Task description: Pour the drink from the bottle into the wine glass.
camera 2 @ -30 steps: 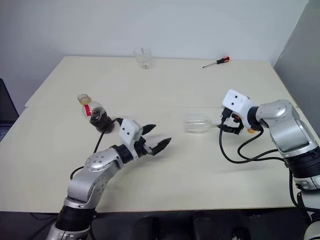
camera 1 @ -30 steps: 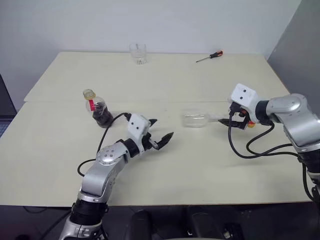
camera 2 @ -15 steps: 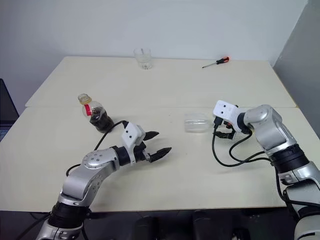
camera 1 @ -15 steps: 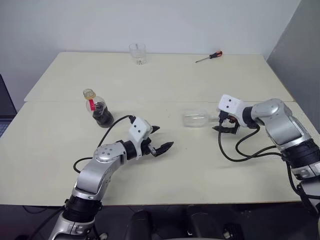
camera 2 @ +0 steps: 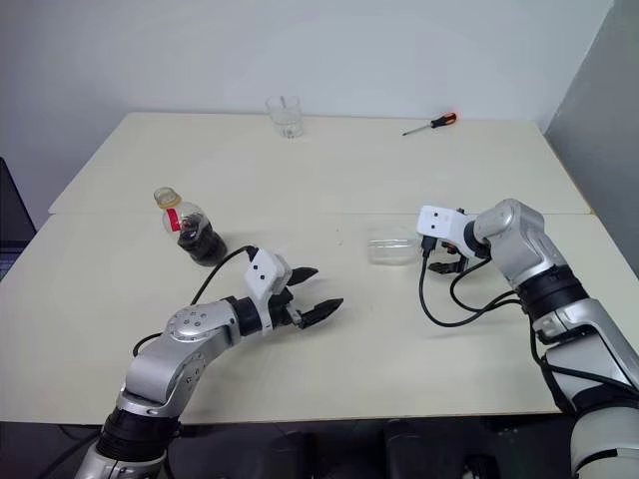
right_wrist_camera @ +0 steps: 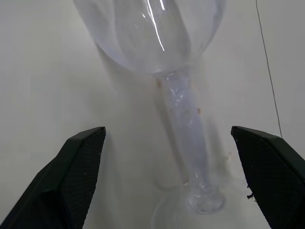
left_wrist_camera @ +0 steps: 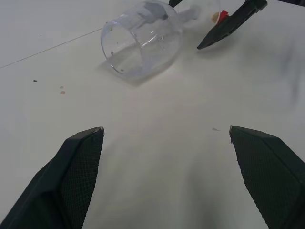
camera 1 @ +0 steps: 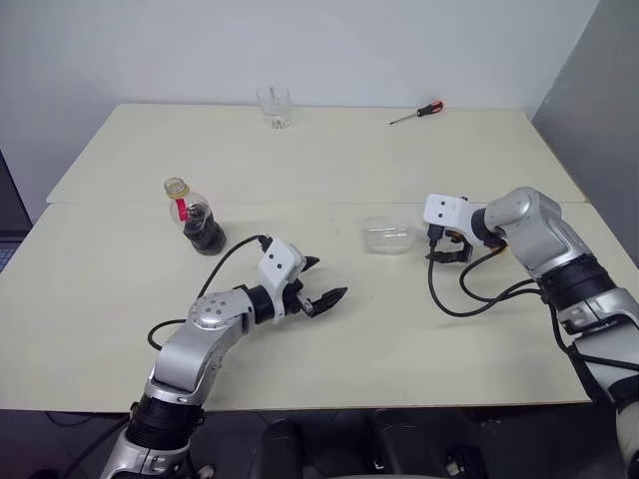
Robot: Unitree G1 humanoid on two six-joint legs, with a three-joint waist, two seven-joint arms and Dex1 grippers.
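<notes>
Left eye view: cream-coloured table (camera 1: 329, 170) made of two tops with a seam running across the middle of the frame. Clear stemmed wine glass (camera 1: 391, 239) lies on its side just right of centre, bowl mouth toward the left, stem toward the right. Right gripper (camera 1: 446, 253) sits at the stem end, right of centre, its two black fingers spread wide; right wrist view shows the stem (right_wrist_camera: 186, 124) running between the two fingers (right_wrist_camera: 78, 167) with table showing on both sides, nothing clamped. Small squat clear plastic bottle (camera 1: 197, 218) with red neck label and open neck stands in the left-middle of the frame, leaning a little, cap off; dark brown-black drink (camera 1: 207, 232) fills its lower body. Left gripper (camera 1: 321, 282) is low of centre, well apart from both bottle and glass, fingers spread and empty, pointing toward the right of the frame; left wrist view looks over bare table at the open mouth of the lying glass. Short clear tumbler (camera 1: 275, 107) stands at the upper middle near the far table edge. Red-handled screwdriver (camera 1: 419, 113) lies at the upper right, also near the far edge.
</notes>
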